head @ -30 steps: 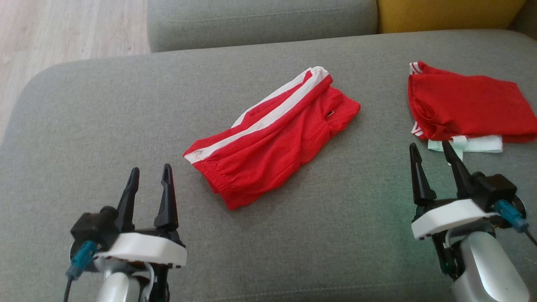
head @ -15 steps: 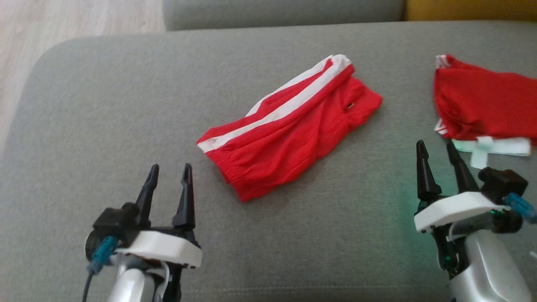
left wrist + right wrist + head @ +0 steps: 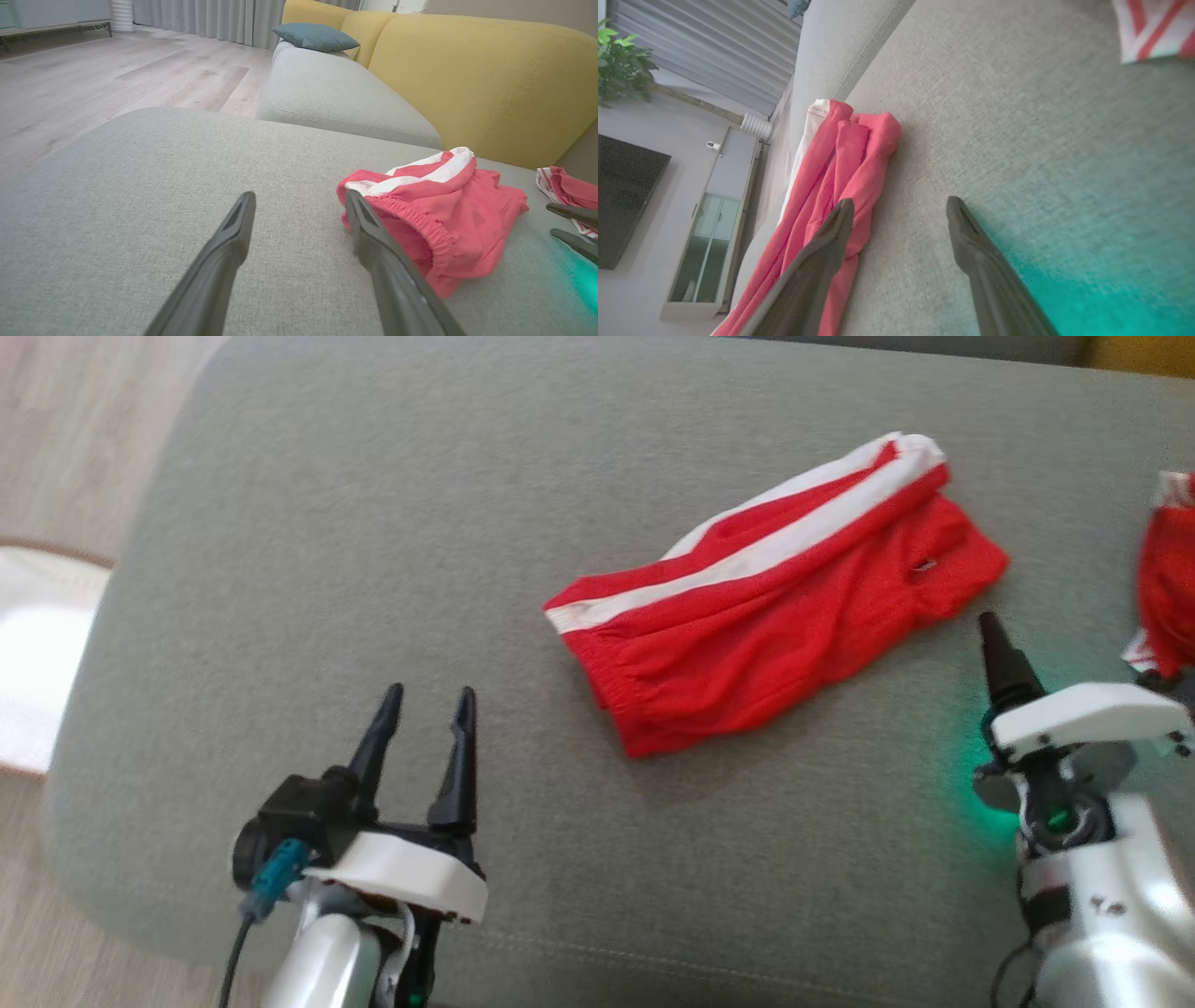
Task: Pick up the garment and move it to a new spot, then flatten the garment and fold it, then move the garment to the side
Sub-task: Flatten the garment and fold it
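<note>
Left gripper (image 3: 430, 691) is hovering with its jaws spread wide, grabbing nothing, and the right gripper (image 3: 900, 200) is doing the same. The red shorts (image 3: 775, 607) are lying bunched on the grey sofa cushion (image 3: 327, 523) between them, closer to the right one. Another red garment (image 3: 1167, 579) is peeking in at the right edge.

1. Grey cushion (image 3: 373, 523): bare fabric left of and before the red shorts (image 3: 775, 607), passage unobstructed.
2. Second red garment (image 3: 1167, 588) at the right edge; a bare strip separates it from the shorts.
</note>
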